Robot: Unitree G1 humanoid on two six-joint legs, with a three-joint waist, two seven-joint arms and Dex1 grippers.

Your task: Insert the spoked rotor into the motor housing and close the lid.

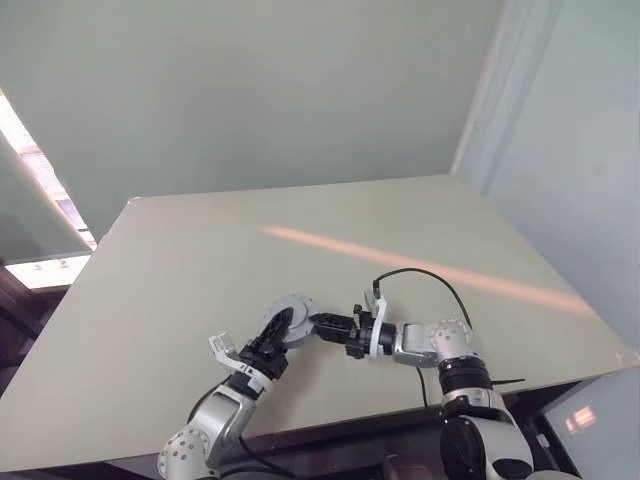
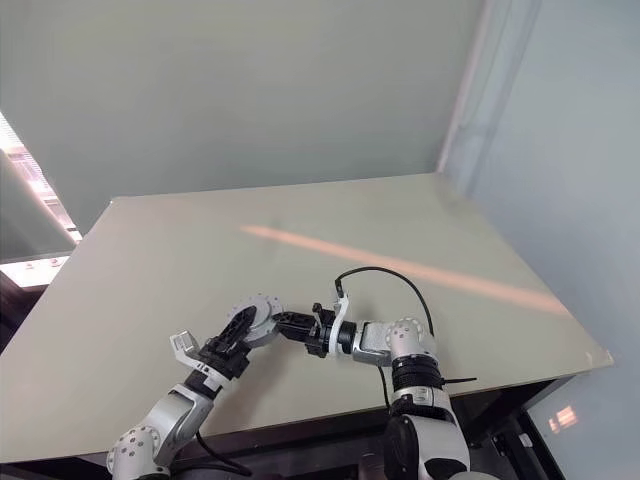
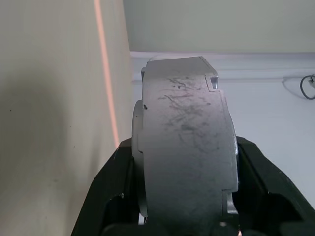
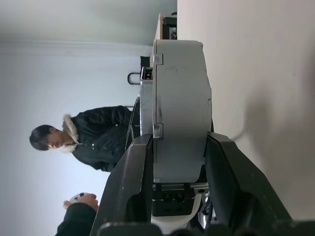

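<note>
The motor housing (image 1: 293, 312), a round silvery-grey scratched body, is held flat just above the table near its front. My left gripper (image 1: 277, 330) reaches it from below left and is shut on it; its black fingers (image 3: 110, 191) press both flat faces of the housing (image 3: 184, 123). My right gripper (image 1: 322, 323) comes in level from the right and is shut on the same housing (image 4: 182, 93). A thinner round layer (image 4: 146, 103) lies flush on one face; I cannot tell whether it is the lid. The spoked rotor is hidden.
The pale table (image 1: 420, 230) stretches far behind and to both sides, its front edge close under the arms. A black cable (image 1: 432, 277) loops off my right wrist. A person in a dark jacket (image 4: 96, 135) stands off to one side of the table, a hand (image 4: 81, 200) holding something white.
</note>
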